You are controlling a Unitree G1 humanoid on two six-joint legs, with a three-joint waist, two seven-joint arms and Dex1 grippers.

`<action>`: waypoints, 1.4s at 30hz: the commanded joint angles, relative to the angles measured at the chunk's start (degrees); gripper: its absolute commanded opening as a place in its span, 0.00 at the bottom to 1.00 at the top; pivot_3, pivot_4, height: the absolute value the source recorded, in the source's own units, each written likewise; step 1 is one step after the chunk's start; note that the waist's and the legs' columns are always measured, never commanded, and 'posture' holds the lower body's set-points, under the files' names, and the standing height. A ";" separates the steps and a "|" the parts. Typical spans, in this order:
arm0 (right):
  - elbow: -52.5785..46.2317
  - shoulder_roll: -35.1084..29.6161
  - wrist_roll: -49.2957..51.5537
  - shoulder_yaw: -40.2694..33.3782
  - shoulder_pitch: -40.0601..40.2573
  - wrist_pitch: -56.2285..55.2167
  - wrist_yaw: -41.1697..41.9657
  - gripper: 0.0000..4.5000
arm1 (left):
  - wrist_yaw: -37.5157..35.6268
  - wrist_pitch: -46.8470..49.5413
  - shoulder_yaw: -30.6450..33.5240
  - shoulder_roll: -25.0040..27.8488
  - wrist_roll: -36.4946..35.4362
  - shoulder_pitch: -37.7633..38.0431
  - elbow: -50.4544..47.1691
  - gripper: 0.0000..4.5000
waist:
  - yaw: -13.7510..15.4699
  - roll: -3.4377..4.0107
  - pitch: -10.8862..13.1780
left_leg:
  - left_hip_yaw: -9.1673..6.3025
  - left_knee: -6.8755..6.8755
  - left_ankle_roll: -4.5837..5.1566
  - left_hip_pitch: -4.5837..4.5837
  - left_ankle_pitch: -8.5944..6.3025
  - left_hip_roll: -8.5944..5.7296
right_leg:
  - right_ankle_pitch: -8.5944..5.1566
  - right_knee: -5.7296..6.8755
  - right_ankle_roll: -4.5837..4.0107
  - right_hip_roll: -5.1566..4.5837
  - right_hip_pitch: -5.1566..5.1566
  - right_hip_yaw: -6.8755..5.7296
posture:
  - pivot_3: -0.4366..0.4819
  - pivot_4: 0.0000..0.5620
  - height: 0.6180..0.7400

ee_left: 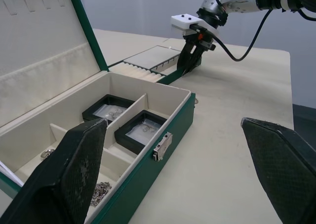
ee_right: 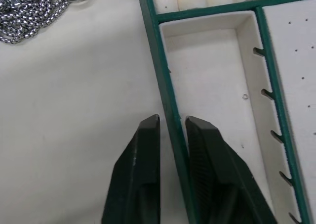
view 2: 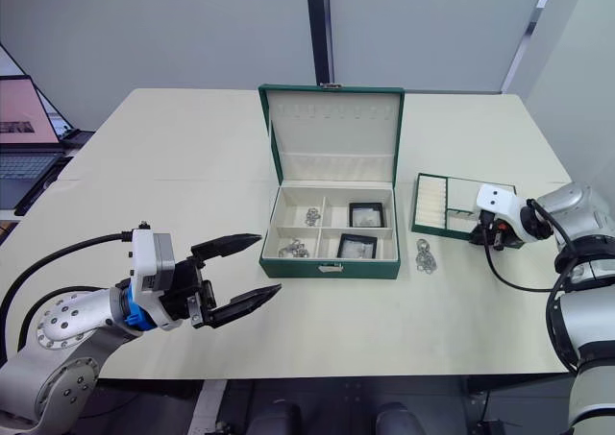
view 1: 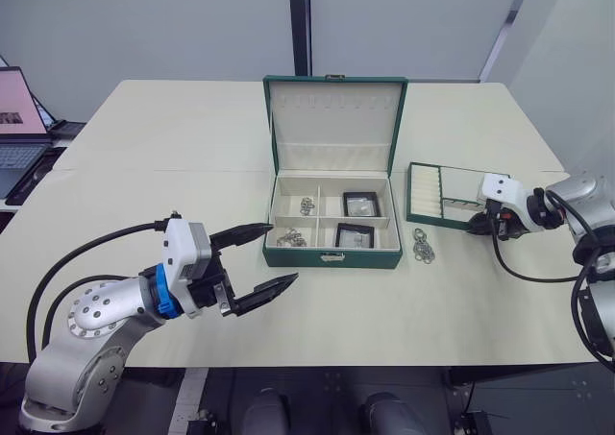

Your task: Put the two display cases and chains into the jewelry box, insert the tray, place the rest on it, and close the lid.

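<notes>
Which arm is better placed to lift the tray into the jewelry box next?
Right. The right gripper already straddles the near wall of the tray, a finger on each side of it. The left gripper hangs open in front of the jewelry box, on the far side from the tray.

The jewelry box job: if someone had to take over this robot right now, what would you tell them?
Left gripper: open, holding nothing, hovering over the table in front of the jewelry box.
Right gripper: fingers straddle the near wall of the tray, which sits on the table right of the box; nearly closed on it.
Done: both display cases and two chains lie in the box compartments; lid open.
Left: lift the tray into the box, put the loose pile of chain and rings on it, close the lid.
</notes>
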 commanded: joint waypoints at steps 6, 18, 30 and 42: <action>0.54 -0.27 0.51 -2.71 -1.92 0.11 -0.73 0.01 | 0.34 -0.10 1.01 0.70 -0.31 -0.86 -1.59 1.00 | -0.06 0.02 0.02 | -0.01 0.00 0.00 0.00 0.00 0.00 | 0.00 0.00 0.00 0.00 0.01 0.00 | 0.48 0.27 1.00; -8.61 -4.57 -0.69 -4.00 -1.65 7.66 0.53 0.01 | -0.50 0.80 3.18 1.64 -2.30 -1.12 -0.50 1.00 | -0.11 0.30 0.26 | 0.00 0.00 0.00 -0.01 0.00 -0.01 | 0.00 -0.01 0.00 0.00 0.00 0.01 | 0.48 0.27 1.00; -75.68 -22.17 5.74 -11.97 24.49 41.55 9.59 0.01 | -3.82 4.81 6.52 3.78 -7.63 -0.87 1.62 1.00 | 0.63 0.57 0.46 | -0.02 -0.15 -0.02 -0.06 -0.01 -0.02 | -0.01 -0.10 0.02 -0.01 -0.05 -0.02 | 0.48 0.27 1.00; -99.04 -23.87 18.78 -8.15 17.76 66.37 8.23 0.01 | -7.96 3.69 11.79 5.93 -7.14 2.87 3.82 1.00 | 0.65 0.38 0.58 | -0.03 -0.16 0.20 -0.10 -0.14 -0.02 | -0.02 -0.12 0.02 -0.02 -0.27 -0.02 | 0.48 0.27 1.00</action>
